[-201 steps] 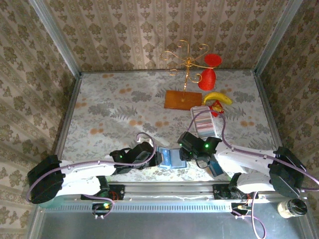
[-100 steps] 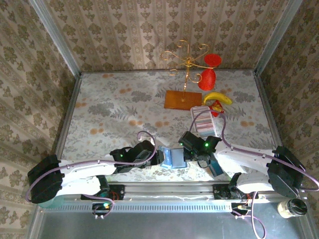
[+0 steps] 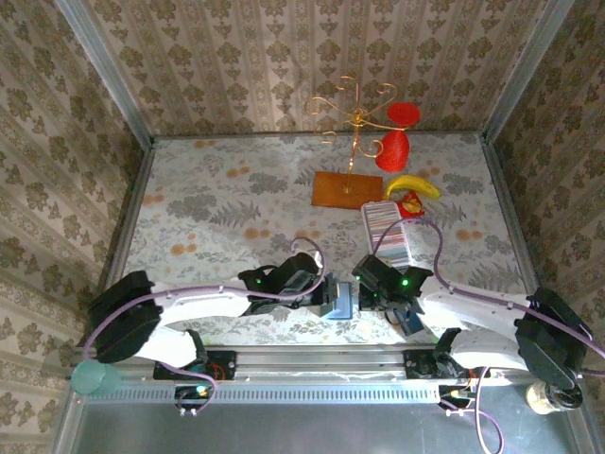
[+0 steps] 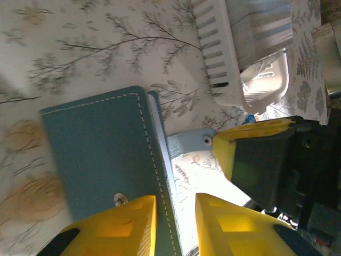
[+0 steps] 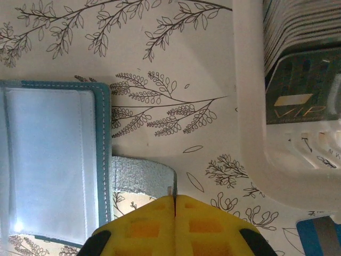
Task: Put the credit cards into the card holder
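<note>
The teal card holder [image 3: 342, 301] sits near the front edge between both grippers. My left gripper [image 3: 326, 301] is closing on its left panel [image 4: 96, 154]. One finger [image 4: 128, 224] lies on the stitched outer face, and the panel's edge runs up between the two fingers. My right gripper [image 5: 175, 196] is shut on the tip of the holder's grey tab [image 5: 141, 173]. Beside it lies the holder's inner clear pocket [image 5: 53, 165]. Several credit cards [image 3: 388, 227] stand in the whitish tray [image 5: 250, 133] just behind. A blue card [image 3: 408, 320] lies flat under the right arm.
Behind the tray are an orange-brown board [image 3: 345, 189], a gold wire stand [image 3: 354, 118], two red objects [image 3: 392, 149] and a banana [image 3: 413, 184]. Papered walls close in the table on three sides. A jar [image 3: 553, 395] stands off the front right corner.
The right gripper has shut on the tab. Both arms and the holder have shifted to the right, and the holder now looks narrower from above, with its left panel raised.
</note>
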